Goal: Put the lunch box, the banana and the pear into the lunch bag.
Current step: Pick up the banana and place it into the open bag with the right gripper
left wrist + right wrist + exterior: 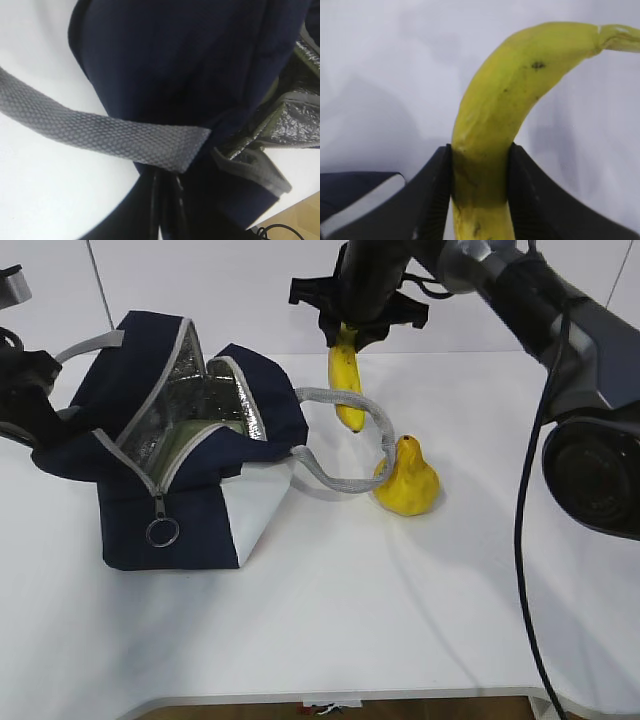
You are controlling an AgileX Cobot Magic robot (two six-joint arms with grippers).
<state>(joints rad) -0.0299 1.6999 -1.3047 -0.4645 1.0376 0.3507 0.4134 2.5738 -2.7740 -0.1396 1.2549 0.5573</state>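
The navy lunch bag (200,510) stands open at the left, silver lining showing. A pale green patch (222,426) deep inside may be the lunch box lid; I cannot tell. My left gripper (35,425) is at the bag's left end, its jaws (167,210) shut on the navy fabric (190,65) just under a grey handle (100,132). The banana (347,380) hangs upright in the air right of the bag. My right gripper (345,335) is shut on its upper part, and both pads (442,185) press the banana (495,115). The pear (407,480) sits on the table below.
The bag's other grey handle (345,478) loops out over the white table (400,620) and touches the pear. A ring zipper pull (162,532) hangs at the bag's front. The right arm (560,330) reaches in from the upper right, with a black cable (522,540) hanging.
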